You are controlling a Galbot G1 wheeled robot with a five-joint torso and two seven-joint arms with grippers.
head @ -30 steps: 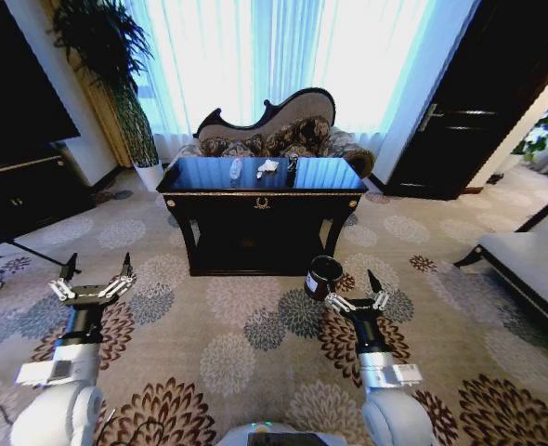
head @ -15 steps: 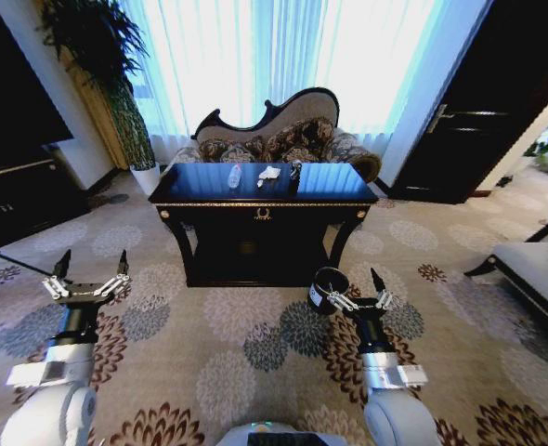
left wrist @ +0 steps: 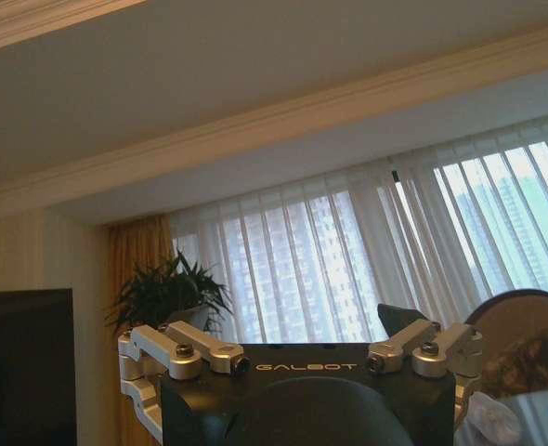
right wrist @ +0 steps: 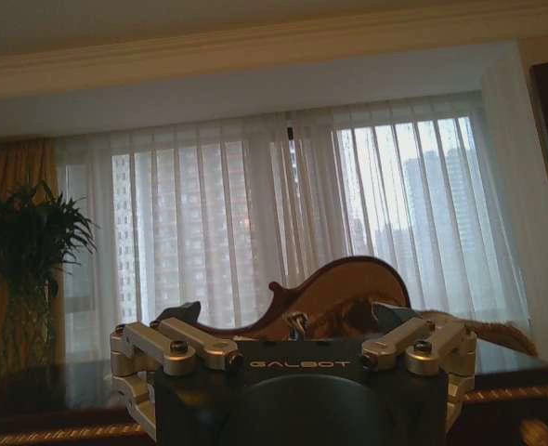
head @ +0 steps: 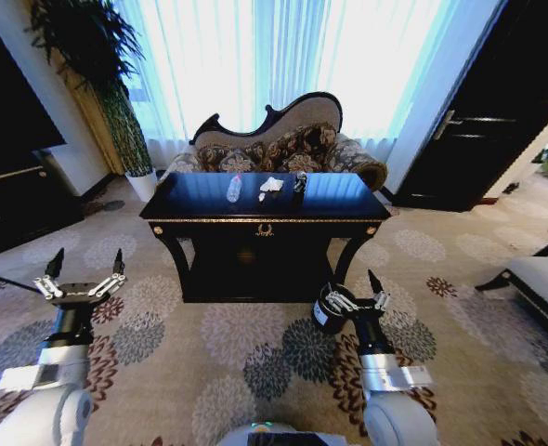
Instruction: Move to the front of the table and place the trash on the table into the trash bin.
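With both end effectors, left [head: 82, 276] and right [head: 355, 295], held spread, the glossy black carved-wood table [head: 348, 197] at 12 o'clock is being approached; the crumpled white trash [head: 270, 185] on it must next be reached.

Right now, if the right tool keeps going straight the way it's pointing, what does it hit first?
Probably the curtains. The right tool is open, held higher than the table top, and points forward over the table and sofa at the curtains. Depth is unclear, but nothing seems to stand between.

sofa [head: 283, 144], potted plant [head: 93, 56], sheer curtains [head: 255, 56]
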